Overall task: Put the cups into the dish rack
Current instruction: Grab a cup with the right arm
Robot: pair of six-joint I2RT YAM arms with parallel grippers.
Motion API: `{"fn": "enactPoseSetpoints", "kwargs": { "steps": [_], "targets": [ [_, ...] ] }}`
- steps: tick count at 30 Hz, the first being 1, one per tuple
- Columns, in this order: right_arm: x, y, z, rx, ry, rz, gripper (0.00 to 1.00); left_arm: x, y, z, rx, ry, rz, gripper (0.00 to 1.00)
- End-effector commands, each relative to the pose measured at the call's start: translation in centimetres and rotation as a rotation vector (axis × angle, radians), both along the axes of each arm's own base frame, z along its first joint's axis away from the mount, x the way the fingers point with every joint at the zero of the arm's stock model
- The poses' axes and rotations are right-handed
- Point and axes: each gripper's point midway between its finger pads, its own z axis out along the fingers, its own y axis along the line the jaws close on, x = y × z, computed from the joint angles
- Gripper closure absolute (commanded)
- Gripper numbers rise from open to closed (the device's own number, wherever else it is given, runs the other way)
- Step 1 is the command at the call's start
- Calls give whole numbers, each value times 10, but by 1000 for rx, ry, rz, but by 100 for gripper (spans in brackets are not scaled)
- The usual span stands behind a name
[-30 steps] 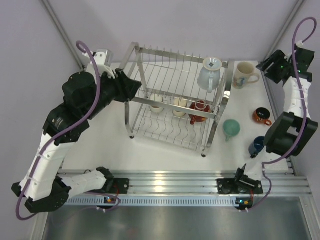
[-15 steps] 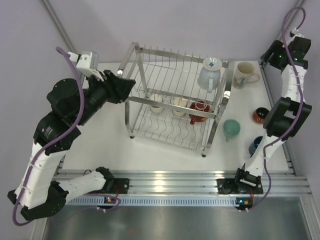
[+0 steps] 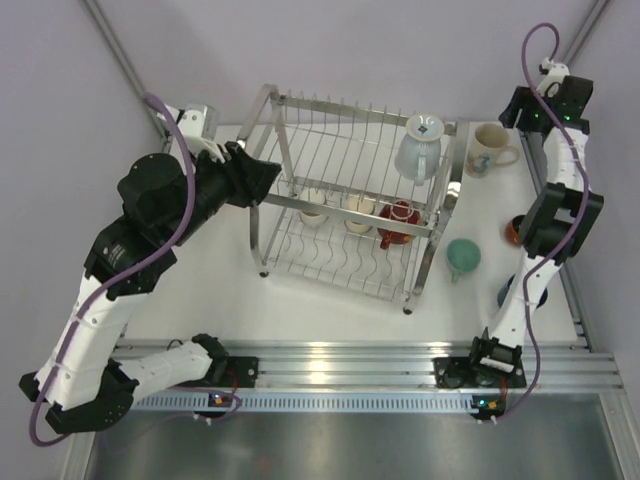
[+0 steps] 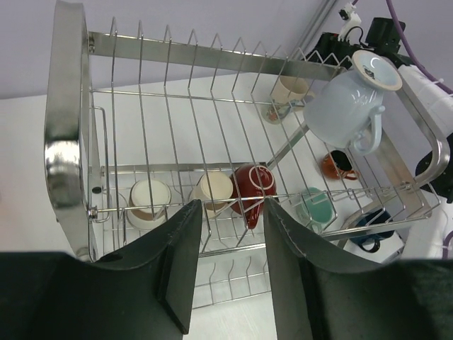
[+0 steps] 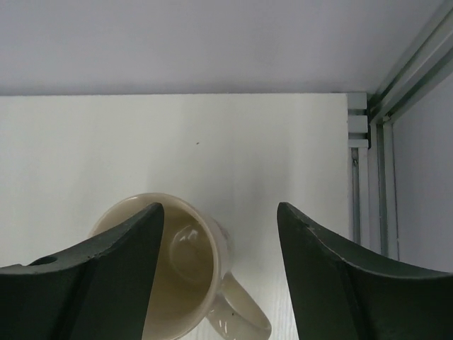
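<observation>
The right gripper stands wide open and holds nothing, poised over the cream mug, which sits upright, mouth up, on the table just off the far right corner of the dish rack. The mug lies off-centre in the gap: the left finger overlaps its rim in the wrist view, though whether it touches or hangs above, I cannot tell. The handle juts across the gap toward the right finger, so the closing line runs roughly along it, not across the body. This arm is plainly the nearer. The left gripper, partly open and also empty, sits at the rack's opposite, left end, facing its wires. A pale blue cup rests upended on the rack's upper tier near the right corner, with a red cup on the tier below.
</observation>
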Motion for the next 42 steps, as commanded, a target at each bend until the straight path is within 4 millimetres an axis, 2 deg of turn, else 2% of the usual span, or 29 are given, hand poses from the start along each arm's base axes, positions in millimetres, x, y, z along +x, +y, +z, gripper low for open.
{"fn": "enactPoseSetpoints", "kwargs": {
  "steps": [1,4,9,14,17,20,21,25,30,33,37,42],
  "targets": [
    [10,13,-6,-67,-4,93,35,8,-2,9,-14,-53,11,54],
    [10,14,-24,-158,43,102,37,15,-1,-2,13,-37,33,54],
    [4,28,-45,-192,124,135,39,17,-3,-5,26,-34,31,54],
    [-3,33,-49,-158,162,117,52,16,-3,-6,19,-36,30,54],
    [-7,37,-44,-126,178,87,60,13,-1,-9,15,-31,30,54],
    [-14,38,-39,-61,197,33,64,12,-1,-11,4,-32,28,54],
    [-19,41,-45,-44,220,20,65,11,-2,-9,-4,-37,24,54],
    [-33,40,-41,69,268,-122,62,9,-4,-7,-19,-41,9,54],
    [-45,56,-47,104,300,-106,55,8,-4,-7,-22,-41,4,54],
    [-40,59,-45,46,276,-73,48,6,-2,-5,-25,-48,9,54],
    [-31,48,-59,-48,271,-45,44,6,1,-4,-27,-52,20,54],
    [-23,44,-55,-117,239,6,43,7,-3,-4,-32,-45,9,54]
  ]
}}
